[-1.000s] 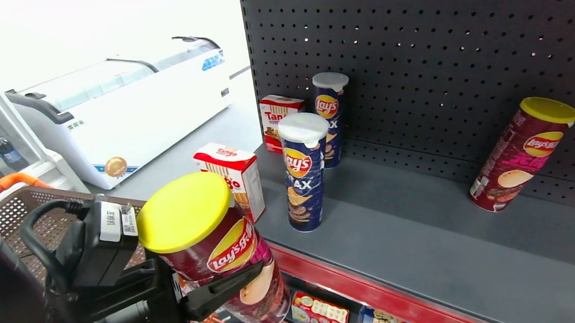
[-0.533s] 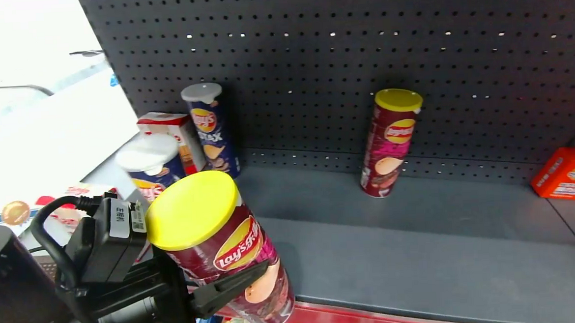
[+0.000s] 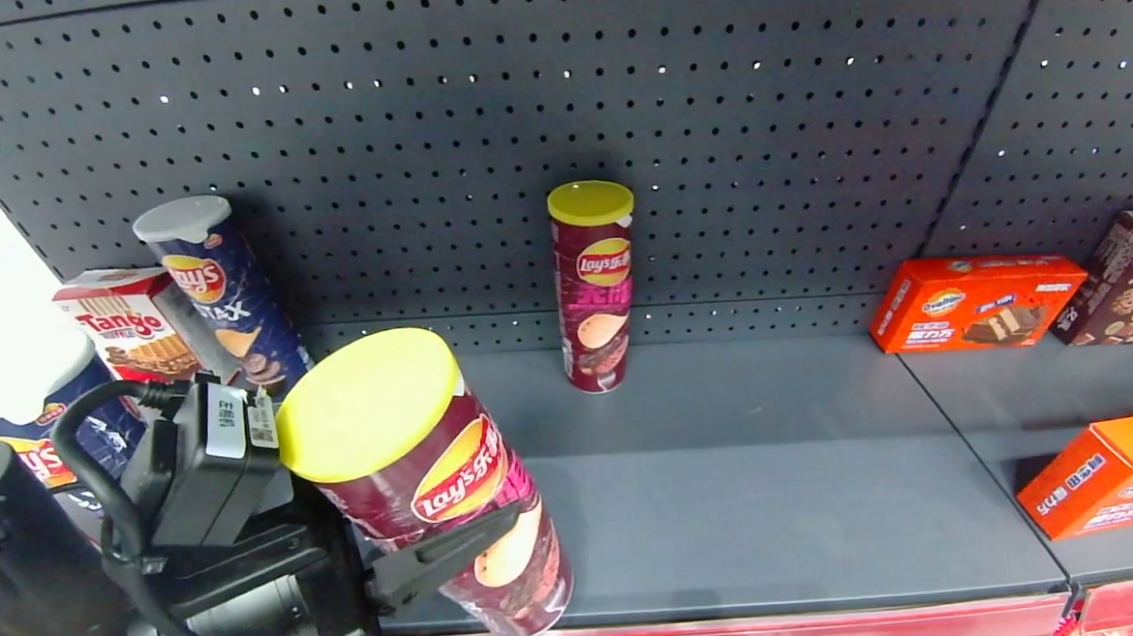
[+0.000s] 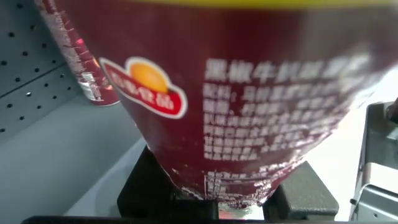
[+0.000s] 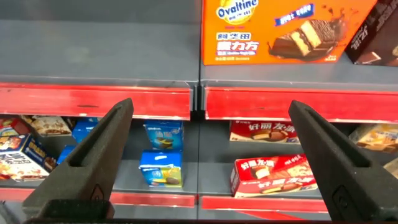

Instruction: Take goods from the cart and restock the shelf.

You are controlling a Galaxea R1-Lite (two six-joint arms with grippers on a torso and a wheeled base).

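One grey shelf deck (image 3: 780, 501), pegboard (image 3: 613, 93) behind, red front edge. One crisp canister (image 3: 409, 462): maroon body, yellow lid, yellow-and-red logo; tilted at near left over the shelf's front edge, clamped around its lower body by the left gripper (image 3: 419, 563). One matching canister (image 3: 596, 287), upright, far centre, by the pegboard. One blue canister (image 3: 221, 288), grey lid, far left, beside a wafer box (image 3: 126, 327). Two orange boxes (image 3: 973, 302) at right, one far, one near. Right gripper (image 5: 214, 165): jaws spread wide, empty, before lower shelves.
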